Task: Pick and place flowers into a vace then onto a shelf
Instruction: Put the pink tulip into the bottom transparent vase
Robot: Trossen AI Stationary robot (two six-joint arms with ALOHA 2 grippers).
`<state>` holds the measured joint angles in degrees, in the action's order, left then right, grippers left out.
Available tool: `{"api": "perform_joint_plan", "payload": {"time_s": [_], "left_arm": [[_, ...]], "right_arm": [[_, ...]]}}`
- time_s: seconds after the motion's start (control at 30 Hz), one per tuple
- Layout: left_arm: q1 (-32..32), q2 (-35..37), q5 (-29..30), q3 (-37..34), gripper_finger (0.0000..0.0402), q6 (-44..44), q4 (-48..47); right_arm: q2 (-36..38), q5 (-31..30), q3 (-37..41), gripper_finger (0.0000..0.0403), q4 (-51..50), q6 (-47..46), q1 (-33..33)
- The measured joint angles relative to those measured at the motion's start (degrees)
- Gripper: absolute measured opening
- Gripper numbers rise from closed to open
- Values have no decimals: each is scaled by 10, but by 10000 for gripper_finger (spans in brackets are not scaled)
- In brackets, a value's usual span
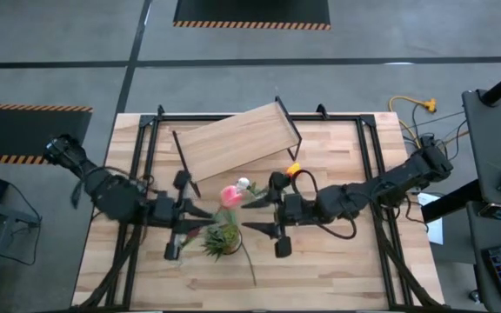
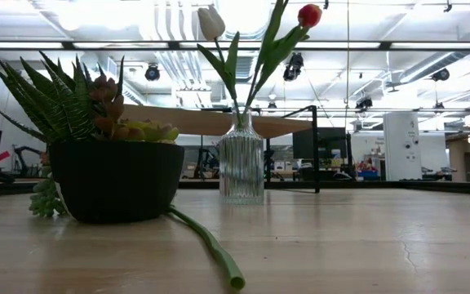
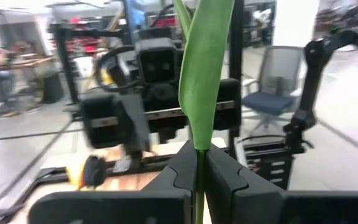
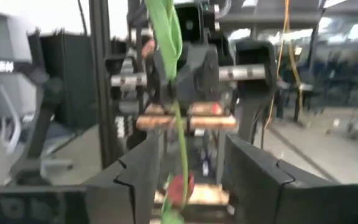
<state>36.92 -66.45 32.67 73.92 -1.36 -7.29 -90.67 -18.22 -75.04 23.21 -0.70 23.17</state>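
My left gripper (image 3: 199,180) is shut on a flower's green stalk (image 3: 199,165), and a broad leaf (image 3: 205,68) rises above the fingers. The flower's pink head shows in the high view. Facing it, my right gripper (image 4: 188,180) stands open with the same stalk (image 4: 182,146) running upright between its fingers, touching neither. In the high view the two grippers (image 1: 205,215) (image 1: 257,214) meet above the table's middle. A ribbed glass vase (image 2: 241,167) stands on the table holding a white flower (image 2: 210,22) and a red flower (image 2: 309,15). The shelf (image 1: 237,139) sits at the far middle. My left gripper pinches the flower's stalk (image 3: 199,163) between its two fingers, just below the broad leaf. The fingers come in level and lie across the stalk. The stalk stands upright, high above the table.
A black pot (image 2: 117,181) with spiky green and succulent plants stands near the table's front, left of the vase. A loose green stalk (image 2: 206,245) lies on the table beside the pot. The vase's red flower (image 1: 292,169) leans out toward the shelf's right end.
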Motion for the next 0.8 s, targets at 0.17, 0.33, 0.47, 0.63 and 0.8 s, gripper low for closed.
{"api": "perform_joint_plan", "payload": {"time_s": [0.17,0.33,0.47,0.63,0.8], "left_arm": [[104,16,151,-16,0,2,-10],[205,20,272,-22,0,2,-8],[268,19,351,-29,0,15,-5],[316,6,419,-57,0,59,0],[333,-12,463,-105,0,70,46]], "right_arm": [[3,-40,2,180,-40,-18,30],[3,-148,2,180,-40,29,63],[6,-182,1,180,-42,45,81],[7,-187,1,180,-55,39,89],[7,-216,1,180,-83,9,88]]}}
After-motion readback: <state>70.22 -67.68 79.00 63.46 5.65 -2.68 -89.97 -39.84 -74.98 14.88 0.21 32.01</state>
